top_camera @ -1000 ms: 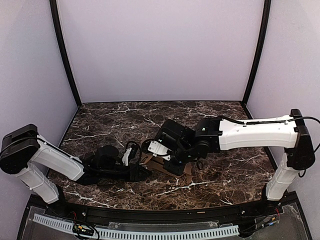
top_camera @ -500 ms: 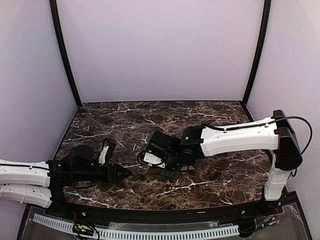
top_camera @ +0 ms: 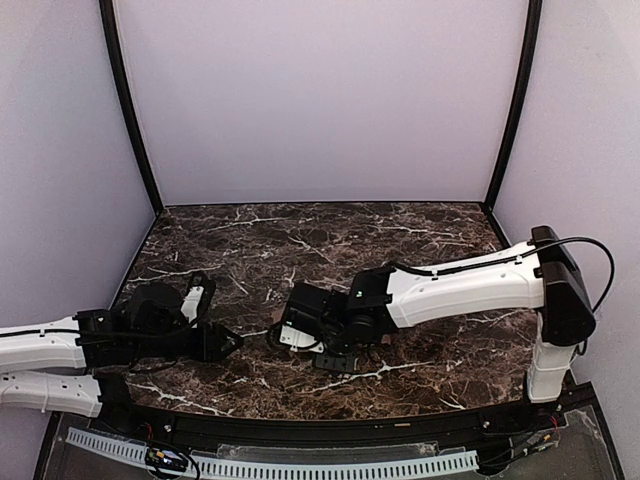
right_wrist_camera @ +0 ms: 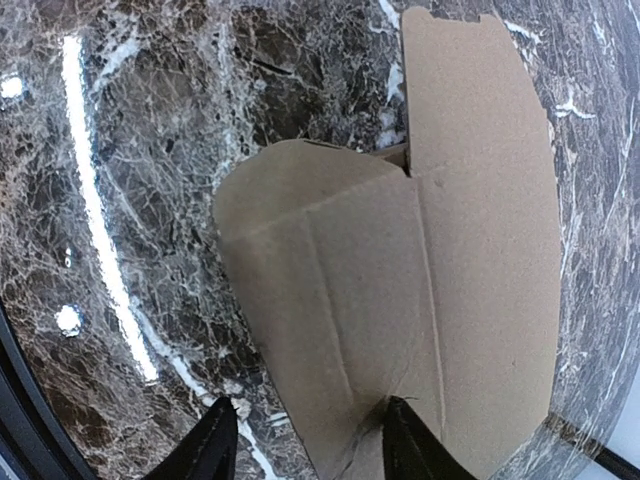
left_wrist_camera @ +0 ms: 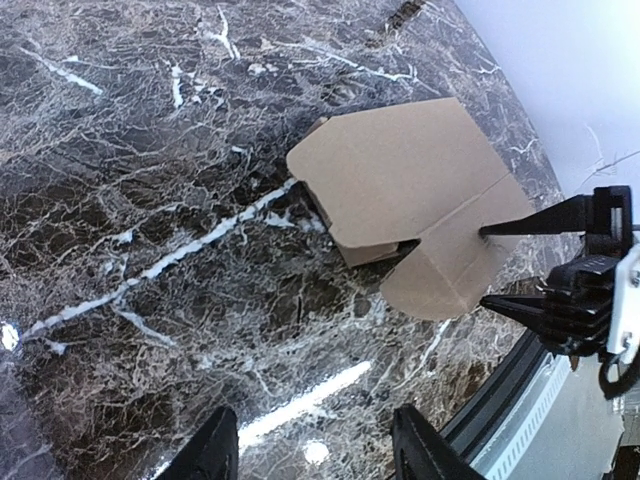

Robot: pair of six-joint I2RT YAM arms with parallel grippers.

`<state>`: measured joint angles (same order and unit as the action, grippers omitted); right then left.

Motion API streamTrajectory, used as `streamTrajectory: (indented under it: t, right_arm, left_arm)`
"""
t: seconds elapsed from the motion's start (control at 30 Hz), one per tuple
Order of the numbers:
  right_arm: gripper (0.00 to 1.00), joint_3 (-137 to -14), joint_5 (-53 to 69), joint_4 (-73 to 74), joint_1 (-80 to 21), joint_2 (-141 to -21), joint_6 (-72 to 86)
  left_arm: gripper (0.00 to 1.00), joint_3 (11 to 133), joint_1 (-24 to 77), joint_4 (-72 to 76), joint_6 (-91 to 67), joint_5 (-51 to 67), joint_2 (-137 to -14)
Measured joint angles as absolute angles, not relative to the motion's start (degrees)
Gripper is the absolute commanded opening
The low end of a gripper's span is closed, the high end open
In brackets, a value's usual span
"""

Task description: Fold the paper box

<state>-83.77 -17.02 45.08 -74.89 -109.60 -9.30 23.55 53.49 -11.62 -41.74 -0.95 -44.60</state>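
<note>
On the marble table (top_camera: 420, 225), the left gripper (left_wrist_camera: 312, 432) and right gripper (right_wrist_camera: 310, 420) gape empty; the unheld paper box (left_wrist_camera: 400, 185) may spring open.

Overhead; wrist close-ups sharing paper box (left_wrist_camera: 400, 180)

Matt cardboard paper box (left_wrist_camera: 400, 180), glossy marble table (left_wrist_camera: 150, 200)

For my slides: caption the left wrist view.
Partly folded paper box on marble table; right gripper open at its flap.
</note>
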Motion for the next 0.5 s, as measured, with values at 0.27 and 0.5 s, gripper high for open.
streamTrajectory:
  t: [0.27,0.5]
  right_arm:
    - [0.63,-83.77,-20.21,45.58,-76.34,-108.14,-9.76]
    - [0.76,-82.78,-23.79,46.7,-76.84,-100.38,-8.38]
  left_arm:
    - [0.57,26.55,53.1,-10.83,-40.03,-1.04,-50.98]
    - [0.6,31.14,52.18,-8.08,-37.85,-0.97,-58.92]
